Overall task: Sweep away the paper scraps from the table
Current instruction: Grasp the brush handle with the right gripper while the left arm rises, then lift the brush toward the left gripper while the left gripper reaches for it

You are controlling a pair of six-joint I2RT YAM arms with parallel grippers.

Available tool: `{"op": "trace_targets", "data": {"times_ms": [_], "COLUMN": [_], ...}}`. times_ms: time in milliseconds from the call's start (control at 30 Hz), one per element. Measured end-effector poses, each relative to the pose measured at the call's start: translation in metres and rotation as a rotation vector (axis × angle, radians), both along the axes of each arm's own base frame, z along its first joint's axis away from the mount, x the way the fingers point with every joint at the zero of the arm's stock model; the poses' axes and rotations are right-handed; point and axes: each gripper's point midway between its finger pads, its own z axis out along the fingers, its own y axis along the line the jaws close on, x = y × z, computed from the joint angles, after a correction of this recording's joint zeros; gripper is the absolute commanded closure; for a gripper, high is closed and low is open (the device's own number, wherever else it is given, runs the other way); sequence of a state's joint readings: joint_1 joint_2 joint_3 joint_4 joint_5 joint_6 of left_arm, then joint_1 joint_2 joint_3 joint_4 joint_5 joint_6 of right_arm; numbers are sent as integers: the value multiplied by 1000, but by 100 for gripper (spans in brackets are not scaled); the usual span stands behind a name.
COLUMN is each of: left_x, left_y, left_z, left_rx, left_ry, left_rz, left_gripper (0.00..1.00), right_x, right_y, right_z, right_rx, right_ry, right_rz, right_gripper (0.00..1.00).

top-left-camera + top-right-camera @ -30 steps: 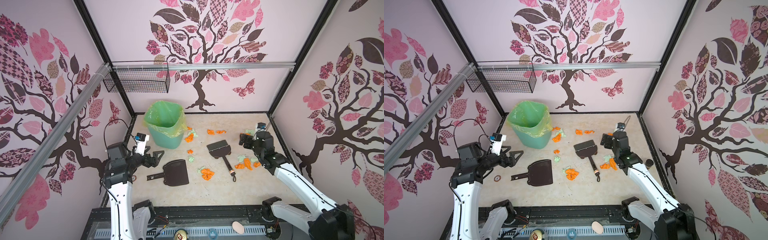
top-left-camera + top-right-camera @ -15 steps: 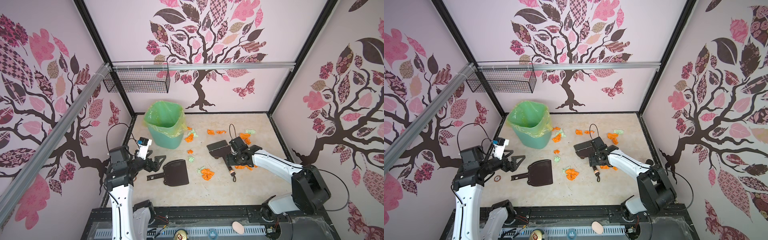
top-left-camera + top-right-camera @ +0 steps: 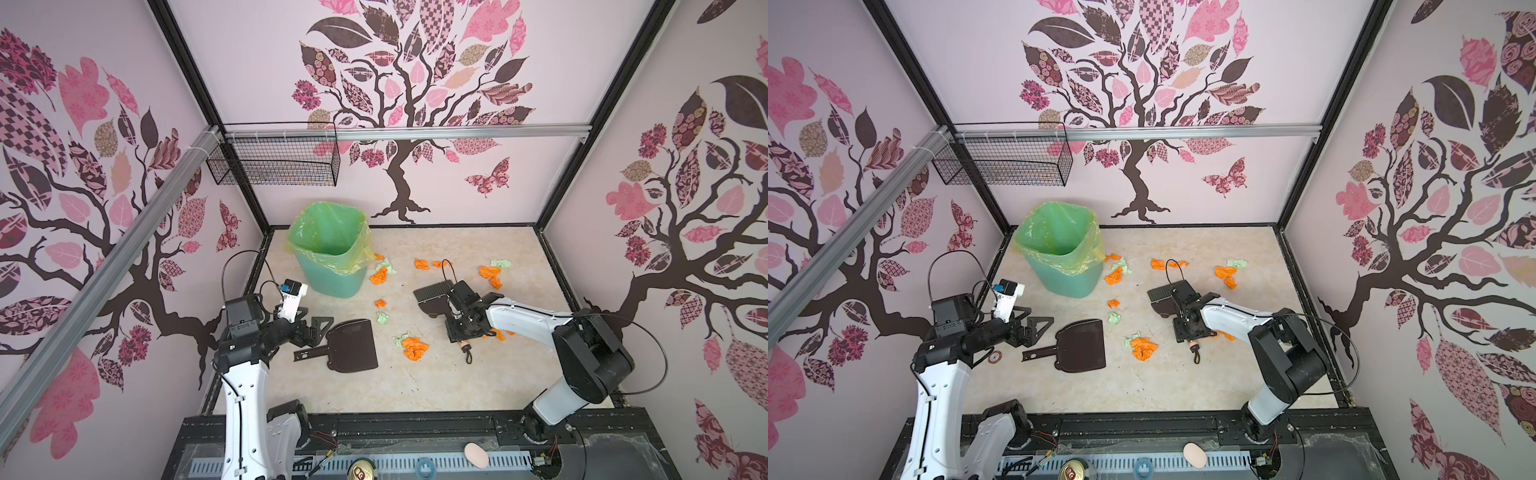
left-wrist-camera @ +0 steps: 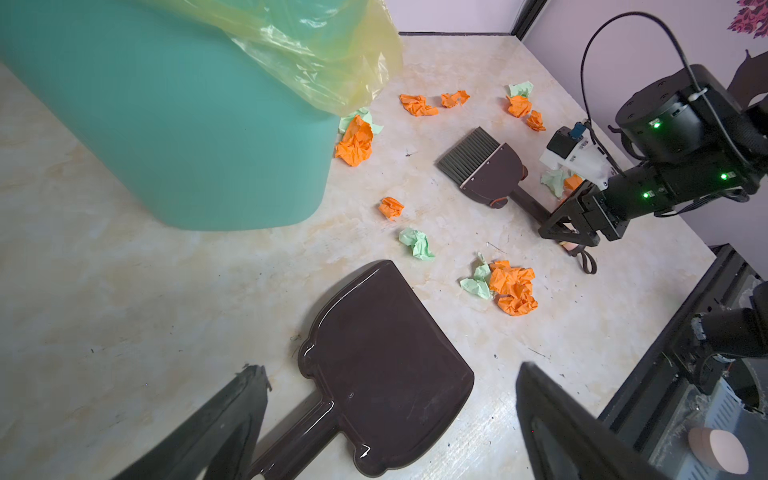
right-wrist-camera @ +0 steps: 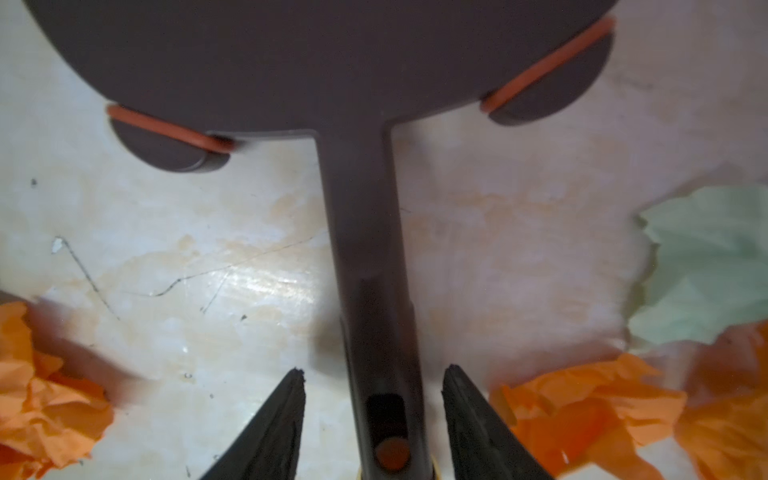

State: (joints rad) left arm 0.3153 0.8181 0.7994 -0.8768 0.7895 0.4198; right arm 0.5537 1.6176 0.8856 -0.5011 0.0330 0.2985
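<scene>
bin 1 | dustpan 1 | brush 1 | paper scraps at least 13

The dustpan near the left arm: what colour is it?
The dustpan is a dark, glossy brown all over, handle included; the left wrist view shows it best.

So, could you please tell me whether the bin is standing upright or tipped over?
Upright: the bin stands on its base on the table, its open mouth facing up in both top views.

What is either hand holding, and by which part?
Nothing is held. The right hand straddles the brush handle, gaps showing on both sides. The left hand is open over the dustpan handle, not gripping it.
</scene>
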Motion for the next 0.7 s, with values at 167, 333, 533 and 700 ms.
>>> {"op": "trace_targets", "data": {"times_ms": [167, 333, 533, 700], "left_x": [1, 2, 0, 0], "left_y": [0, 0, -6, -19], "left_z": [-3, -4, 7, 51], "left_rx": [-4, -15, -61, -99], "left_ry": [14, 26, 66, 61], "left_rz": [0, -4, -26, -79], "left_gripper": [4, 4, 5, 6], "right_x": [1, 1, -5, -7], "right_y": [0, 0, -2, 0], "right_z": [-1, 0, 11, 49], "right_rx": [-9, -11, -4, 16], "right_ry": [-5, -9, -7, -52], "right_rz": [7, 13, 20, 24], "right_gripper": [64, 75, 79, 80]}}
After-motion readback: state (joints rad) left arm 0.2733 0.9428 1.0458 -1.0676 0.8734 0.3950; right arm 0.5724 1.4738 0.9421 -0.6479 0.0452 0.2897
